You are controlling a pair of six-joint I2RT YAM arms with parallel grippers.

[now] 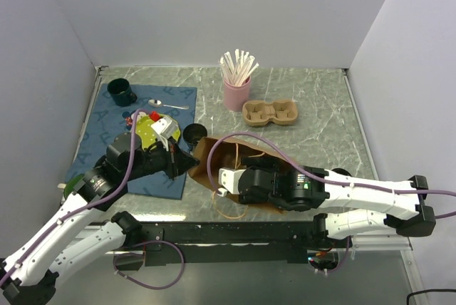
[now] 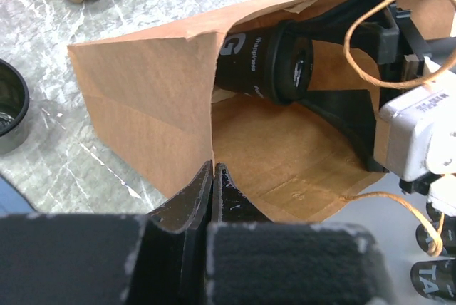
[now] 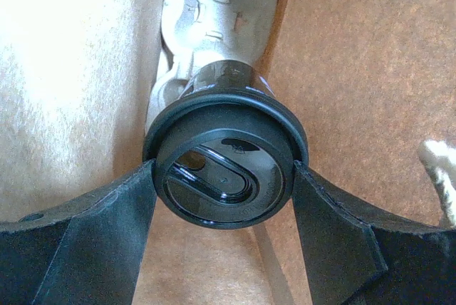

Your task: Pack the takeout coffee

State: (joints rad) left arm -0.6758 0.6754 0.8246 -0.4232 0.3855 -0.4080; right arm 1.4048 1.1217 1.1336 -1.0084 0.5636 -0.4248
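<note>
left end effector [image 2: 214, 180] pinched the creased brown paper bag [image 2: 149, 98] by its rim, right end effector [image 3: 224, 173] hugged the round black coffee cup [image 2: 267, 63] inside.

**Inspector:** What is the marbled table [image 1: 320, 98] carrying?

**Assistant:** A blue mat [image 1: 100, 134] is lying flat along its left side. A pink cup [image 1: 236, 95] is standing upright near the back, and a cardboard cup carrier [image 1: 269, 112] is sitting just beside it on the right.

**Inspector:** And nearer the front?

**Assistant:** A brown paper bag [image 2: 149, 98] is standing upright, mouth facing up. A small black round container [image 1: 194, 132] is resting between the bag and the mat's edge.
</note>
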